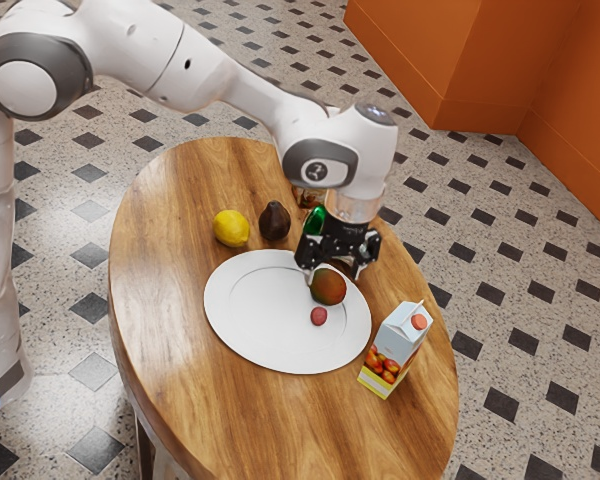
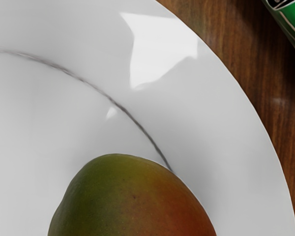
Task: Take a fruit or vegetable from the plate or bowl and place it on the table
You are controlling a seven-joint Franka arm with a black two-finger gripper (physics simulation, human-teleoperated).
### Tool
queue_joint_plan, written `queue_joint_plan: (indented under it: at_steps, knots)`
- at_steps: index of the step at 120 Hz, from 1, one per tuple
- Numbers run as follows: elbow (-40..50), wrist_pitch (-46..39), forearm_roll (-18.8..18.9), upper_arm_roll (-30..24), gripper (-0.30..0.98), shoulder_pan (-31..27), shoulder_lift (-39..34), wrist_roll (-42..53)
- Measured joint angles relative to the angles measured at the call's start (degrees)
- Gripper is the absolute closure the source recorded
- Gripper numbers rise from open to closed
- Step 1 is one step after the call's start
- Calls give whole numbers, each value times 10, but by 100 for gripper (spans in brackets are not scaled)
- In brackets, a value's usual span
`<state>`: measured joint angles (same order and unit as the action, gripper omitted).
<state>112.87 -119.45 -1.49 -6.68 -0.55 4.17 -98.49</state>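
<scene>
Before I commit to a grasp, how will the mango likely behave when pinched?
The mango looks smooth-skinned, so an off-centre pinch might slip. Its rounded shape suggests it could roll across the plate if nudged. Full and unwrinkled, it is probably firm rather than floppy.

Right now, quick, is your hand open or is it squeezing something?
My hand: open, right by the mango on the plate, holding nothing.

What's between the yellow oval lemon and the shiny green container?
A dark brown, pear-shaped avocado sits between the lemon and the green container, as the exterior view shows.
</scene>
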Motion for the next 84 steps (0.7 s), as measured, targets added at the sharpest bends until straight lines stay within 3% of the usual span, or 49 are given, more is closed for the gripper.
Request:
queue_joint_plan:
  at_steps: [84]
  knots:
    - [19,-24,-1,-1,3,1,10,3]
